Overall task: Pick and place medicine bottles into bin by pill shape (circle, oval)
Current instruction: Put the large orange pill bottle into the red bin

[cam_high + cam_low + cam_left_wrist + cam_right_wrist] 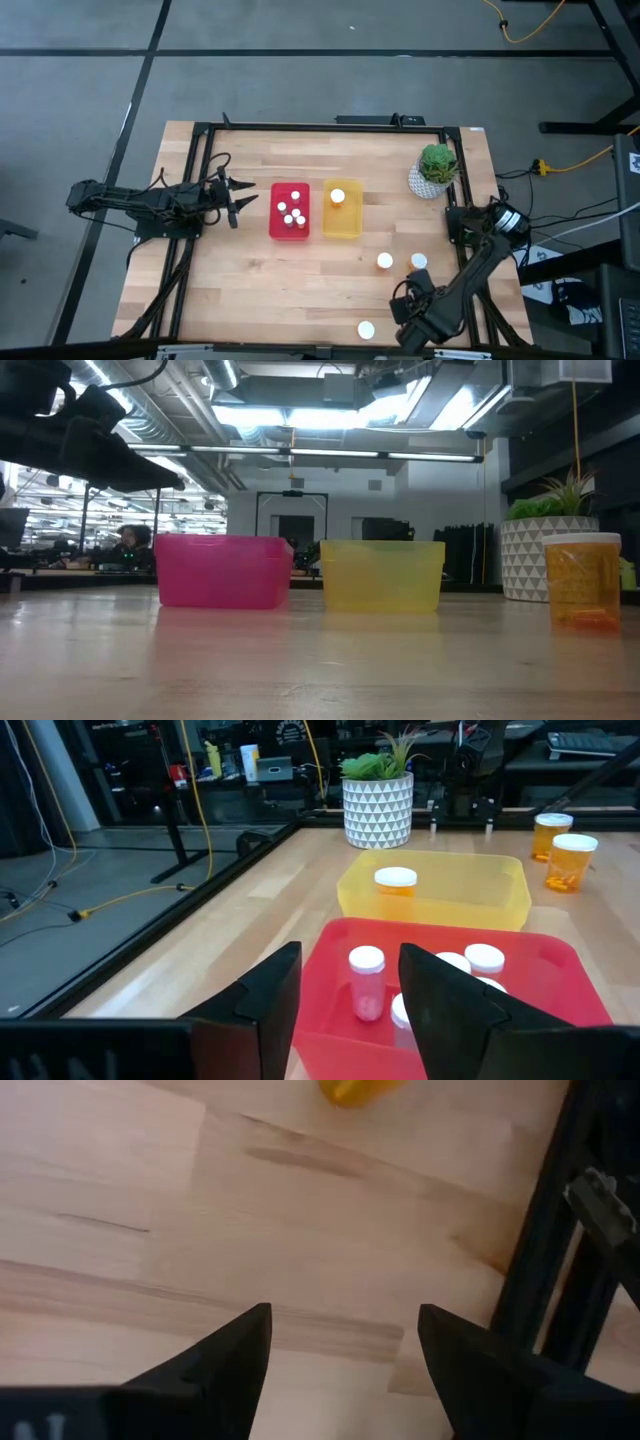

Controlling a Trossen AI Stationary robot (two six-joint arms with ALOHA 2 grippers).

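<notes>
My left gripper [238, 203] is open and empty, just left of the red bin [290, 211]; in the left wrist view [350, 995] its fingers stand before the bin's near wall. The red bin holds several white-capped bottles [366, 982]. The yellow bin [342, 210] holds one orange bottle [395, 882]. Three bottles stand on the table: two [385, 261] [419, 261] near the right side and one [366, 329] by the near edge. My right gripper [402, 305] is open and empty, low over the bare table [345, 1340] at the near right.
A potted green plant [437, 168] stands at the table's far right corner. A black frame [560, 1270] runs along the table's edge close to my right gripper. Bare wood lies between the bins and the near edge. A person sits in the room behind [130, 545].
</notes>
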